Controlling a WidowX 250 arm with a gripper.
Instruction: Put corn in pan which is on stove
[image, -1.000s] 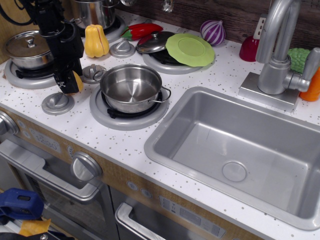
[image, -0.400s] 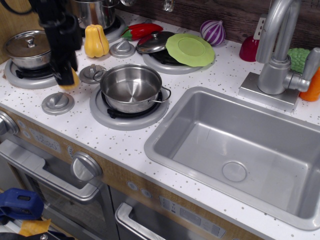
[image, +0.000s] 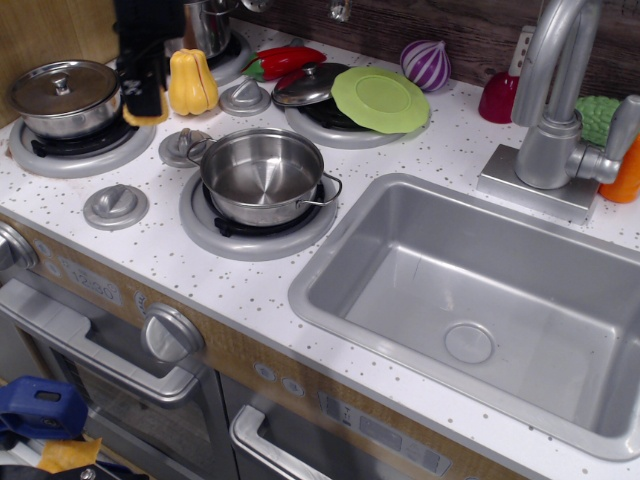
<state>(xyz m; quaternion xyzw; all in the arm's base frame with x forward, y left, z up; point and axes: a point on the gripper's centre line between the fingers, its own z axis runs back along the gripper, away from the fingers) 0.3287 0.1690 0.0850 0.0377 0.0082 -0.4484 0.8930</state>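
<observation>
The corn (image: 147, 112) showed only as a small yellow bit, held up off the surface near the back left corner, mostly hidden, so its ribs could not be made out. The pan (image: 262, 175), a shiny round steel pot with deep straight sides and thin wire loop handles, sat upright and empty on the front middle burner of the white speckled stove (image: 150, 235).

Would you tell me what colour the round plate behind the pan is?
The plate is light green, clearest in the observation.image view, behind the pan.
</observation>
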